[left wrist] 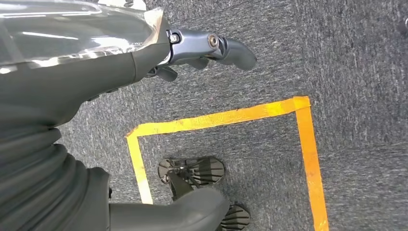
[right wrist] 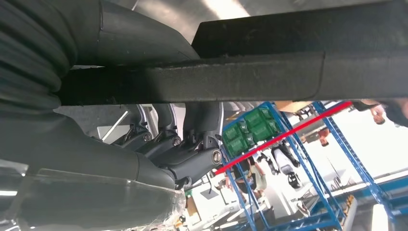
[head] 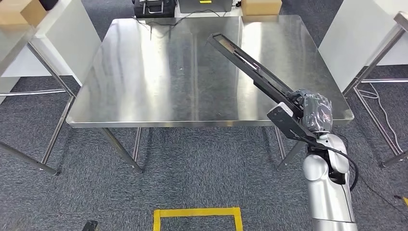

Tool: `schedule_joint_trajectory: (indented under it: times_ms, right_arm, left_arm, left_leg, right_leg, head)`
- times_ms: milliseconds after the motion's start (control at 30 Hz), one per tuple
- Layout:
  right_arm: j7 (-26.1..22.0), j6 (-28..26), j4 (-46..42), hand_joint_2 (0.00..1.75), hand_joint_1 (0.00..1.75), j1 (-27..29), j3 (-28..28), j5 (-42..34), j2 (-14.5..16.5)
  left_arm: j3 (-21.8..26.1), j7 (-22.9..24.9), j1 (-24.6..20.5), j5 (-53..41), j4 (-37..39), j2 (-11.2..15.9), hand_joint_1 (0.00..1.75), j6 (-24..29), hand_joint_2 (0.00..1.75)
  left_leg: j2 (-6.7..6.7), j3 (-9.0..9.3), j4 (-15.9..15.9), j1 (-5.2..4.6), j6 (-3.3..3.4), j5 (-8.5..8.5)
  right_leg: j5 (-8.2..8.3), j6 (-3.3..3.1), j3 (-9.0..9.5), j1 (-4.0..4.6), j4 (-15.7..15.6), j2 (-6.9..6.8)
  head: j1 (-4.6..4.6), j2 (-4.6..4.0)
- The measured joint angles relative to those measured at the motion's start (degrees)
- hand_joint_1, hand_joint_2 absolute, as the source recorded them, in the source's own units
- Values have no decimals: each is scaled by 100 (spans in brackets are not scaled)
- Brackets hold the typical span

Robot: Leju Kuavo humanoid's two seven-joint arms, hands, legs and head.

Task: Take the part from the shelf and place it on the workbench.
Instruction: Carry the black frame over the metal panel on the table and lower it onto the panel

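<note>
A long black flat part (head: pixel 255 72) slants over the right half of the steel workbench (head: pixel 159 82), its far end near the bench's middle back. My right hand (head: pixel 315 113) grips the part's near end at the bench's front right corner. The right wrist view has the black part (right wrist: pixel 269 72) crossing close to the camera with my dark fingers (right wrist: pixel 192 144) curled under it. My left hand (left wrist: pixel 211 48) hangs over the grey carpet, its fingers apart and nothing in them.
Cardboard boxes (head: pixel 260 6) and a black case (head: pixel 153 7) stand beyond the bench's far edge. White tables flank it on the left (head: pixel 33 29) and right (head: pixel 399 21). A yellow tape square (head: pixel 197 217) marks the carpet in front of me.
</note>
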Motion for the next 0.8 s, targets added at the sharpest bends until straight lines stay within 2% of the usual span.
schedule_joint_trajectory:
  times_ms: [33, 67, 167, 200, 233, 267, 333, 367, 400, 500, 567, 667, 700, 733, 767, 800]
  right_arm:
    - [2, -1, 2, 175, 175, -9, -1, 2, -2]
    - [3, -2, 2, 175, 175, -19, -1, 3, -4]
    - [3, -4, 8, 175, 175, -15, 3, 6, -5]
    - [4, -4, 14, 175, 175, -5, 3, 7, -6]
    - [4, -4, 19, 175, 175, 3, 2, 7, -6]
    - [5, -4, 23, 175, 175, 5, 2, 7, -6]
    - [5, -5, 27, 175, 175, -2, 3, 7, -5]
    - [5, -8, 28, 175, 175, -8, 4, 6, -6]
    - [5, -10, 29, 175, 175, -13, 4, 7, -6]
    - [8, -15, 29, 175, 175, -14, 4, 13, -5]
    - [6, -16, 26, 175, 175, -24, 7, 12, -6]
    - [7, -17, 28, 175, 175, -36, 15, 9, -15]
    - [10, -17, 29, 175, 175, -23, 17, 9, -20]
    - [13, -17, 31, 175, 175, -9, 18, 10, -22]
    - [15, -17, 33, 175, 175, 2, 19, 10, -24]
    - [14, -17, 33, 175, 175, 6, 22, 10, -25]
  left_arm:
    - [0, -2, -6, -2, 0, 1, 0, 0, 175]
    - [0, -3, -12, -4, 0, 3, 0, -1, 175]
    - [0, -5, -10, -11, 0, 3, 0, -1, 175]
    - [0, -5, -4, -14, 0, 3, 0, -1, 175]
    - [0, -5, 1, -16, 0, 3, 0, -1, 175]
    - [0, -5, 4, -17, 0, 3, 0, -1, 175]
    - [0, -5, 5, -18, 0, 16, 0, -1, 175]
    - [-1, -5, 4, -20, 0, 26, 0, -1, 175]
    - [-1, -5, 3, -22, 0, 36, 0, 0, 175]
    - [1, -7, 2, -27, 0, 51, 0, 3, 175]
    - [2, -9, -7, -28, 0, 49, 0, 2, 175]
    - [1, -9, -16, -34, 0, 38, 0, 0, 175]
    - [1, -9, -11, -36, 0, 31, 0, 2, 175]
    - [1, -8, -4, -37, 0, 26, 0, 5, 175]
    - [1, -8, 0, -38, 0, 21, 0, 9, 175]
    - [2, -8, 2, -38, 0, 18, 0, 14, 175]
  left_leg:
    - [1, -77, 150, 11, -19, -29]
    - [2, -231, 414, 22, -43, -87]
    - [2, -994, 1497, 25, -98, -430]
    - [3, -1182, 1657, 23, -93, -480]
    - [2, -1267, 1613, 18, -68, -409]
    - [1, -1253, 1379, 6, -24, -213]
    - [-3, -1058, 628, -56, 132, 372]
    - [-5, -967, 342, -91, 203, 545]
    - [-8, -898, 166, -122, 262, 643]
    - [-9, -737, 21, -140, 338, 627]
    - [-8, -589, -58, -112, 374, 620]
    - [-17, -471, -85, -91, 387, 533]
    - [-24, -434, -84, -87, 377, 492]
    - [-32, -389, -83, -82, 362, 449]
    - [-40, -329, -82, -72, 341, 401]
    - [-45, -261, -80, -61, 312, 349]
  right_leg:
    - [-24, -44, 40, -4, -1, 8]
    - [-50, -88, 84, -9, -5, 15]
    - [-159, -168, 195, 20, -7, 34]
    - [-206, -175, 247, 35, -6, 43]
    - [-255, -178, 314, 51, -7, 53]
    - [-310, -180, 392, 71, -9, 60]
    - [-425, -172, 553, 115, -15, 71]
    - [-473, -155, 605, 128, -24, 80]
    - [-510, -128, 642, 135, -36, 88]
    - [-535, -31, 692, 159, 19, 93]
    - [-597, 1, 551, 154, 334, 79]
    - [-897, 32, -154, 118, 1372, 70]
    - [-982, 54, -361, 103, 1585, 69]
    - [-984, 95, -470, 84, 1602, 67]
    - [-872, 153, -479, 61, 1417, 62]
    - [-651, 229, -403, 32, 1063, 51]
  head:
    - [-3, 0]
    - [-8, 0]
    - [-15, -1]
    - [-17, 0]
    - [-17, 0]
    - [-17, 0]
    - [-10, -1]
    - [-8, -1]
    - [-4, -1]
    - [-8, -1]
    - [1, -1]
    - [12, -1]
    - [13, -1]
    - [14, -1]
    - [14, -1]
    - [14, -1]
